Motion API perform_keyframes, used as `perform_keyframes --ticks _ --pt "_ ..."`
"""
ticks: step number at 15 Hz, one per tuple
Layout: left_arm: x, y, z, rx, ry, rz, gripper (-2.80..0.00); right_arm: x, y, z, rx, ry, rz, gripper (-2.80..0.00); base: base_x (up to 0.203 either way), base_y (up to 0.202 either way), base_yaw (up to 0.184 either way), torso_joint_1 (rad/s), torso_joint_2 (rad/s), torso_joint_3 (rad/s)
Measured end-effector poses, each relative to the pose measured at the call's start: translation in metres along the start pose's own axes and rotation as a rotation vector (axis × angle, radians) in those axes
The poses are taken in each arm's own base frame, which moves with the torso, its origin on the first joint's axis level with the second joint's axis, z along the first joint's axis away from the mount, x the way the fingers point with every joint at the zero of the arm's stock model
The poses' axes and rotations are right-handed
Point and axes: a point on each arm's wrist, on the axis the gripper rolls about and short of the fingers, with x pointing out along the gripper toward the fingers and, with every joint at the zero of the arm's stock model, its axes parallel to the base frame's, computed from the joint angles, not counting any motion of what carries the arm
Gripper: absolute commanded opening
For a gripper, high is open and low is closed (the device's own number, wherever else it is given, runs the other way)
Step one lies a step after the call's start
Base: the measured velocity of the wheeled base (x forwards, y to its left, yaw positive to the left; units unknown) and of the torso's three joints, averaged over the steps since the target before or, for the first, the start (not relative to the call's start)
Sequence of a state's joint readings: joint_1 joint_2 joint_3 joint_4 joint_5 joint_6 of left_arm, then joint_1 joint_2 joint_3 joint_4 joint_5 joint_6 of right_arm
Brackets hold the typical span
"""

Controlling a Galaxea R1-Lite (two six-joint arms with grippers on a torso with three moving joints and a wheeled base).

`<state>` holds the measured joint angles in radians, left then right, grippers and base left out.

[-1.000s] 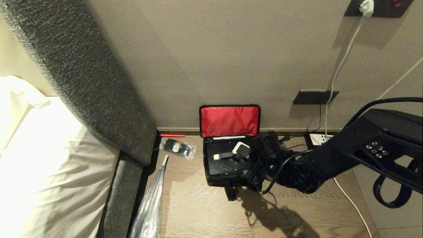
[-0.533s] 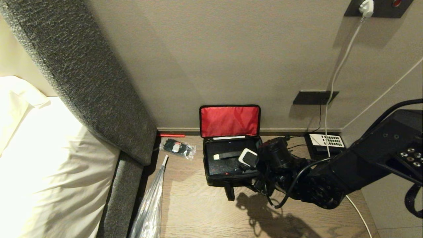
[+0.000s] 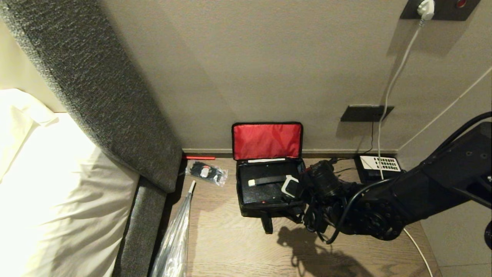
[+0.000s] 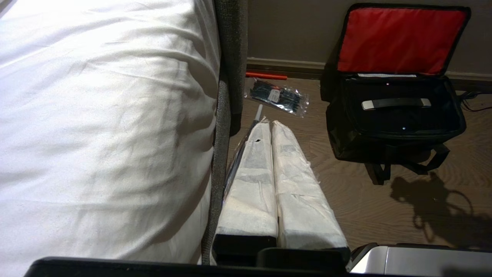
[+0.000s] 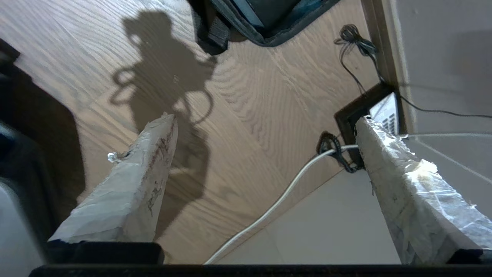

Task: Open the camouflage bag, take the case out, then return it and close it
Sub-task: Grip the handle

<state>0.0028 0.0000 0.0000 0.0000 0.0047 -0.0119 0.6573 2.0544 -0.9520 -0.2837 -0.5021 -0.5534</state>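
Fingers (image 4: 250,184) of the left gripper (image 4: 273,181) lie pressed together, wrapped in white, grasping nothing, parked high beside the bed (image 4: 107,115) with the floor (image 4: 346,200) beneath. Only the left wrist view shows this gripper; the head view does not. Past it, a clear packet of black ties (image 3: 205,172) lies on the floor near the wall (image 3: 250,69). To its right stands the camouflage bag (image 3: 265,204), its red-lined lid (image 3: 267,140) propped upright against the wall. Inside rests the case (image 3: 261,192), black, its handle (image 3: 269,180) lying flat across the top. Right of the bag's edge, the right gripper (image 5: 265,127) hangs well above the floor, jaws spread wide and empty; its arm (image 3: 403,192) reaches in from the right edge, elbow bent low. The right wrist view alone shows the spread fingers (image 5: 153,154), bare floor between them, a white cable (image 5: 276,200) running under, and the bag's corner behind. A black phone (image 3: 378,165) with white keypad sits by the wall beyond
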Motion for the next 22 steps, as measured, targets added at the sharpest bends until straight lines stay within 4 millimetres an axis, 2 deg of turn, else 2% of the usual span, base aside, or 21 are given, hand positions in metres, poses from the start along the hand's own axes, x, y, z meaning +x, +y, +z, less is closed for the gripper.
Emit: perform_keyframes --ticks 18,22 --pt "0.0 0.0 -0.0001 0.002 0.001 0.0 -2.8 0.0005 -0.0001 0.0015 0.022 0.028 -0.055 0.0 0.0 0.0 0.0 0.0 0.0 0.0" --pt "0.0 0.0 -0.0001 0.002 0.001 0.0 -2.8 0.0002 -0.0008 0.0026 0.025 0.028 -0.062 0.0 0.0 0.0 0.0 0.003 0.0 -0.134"
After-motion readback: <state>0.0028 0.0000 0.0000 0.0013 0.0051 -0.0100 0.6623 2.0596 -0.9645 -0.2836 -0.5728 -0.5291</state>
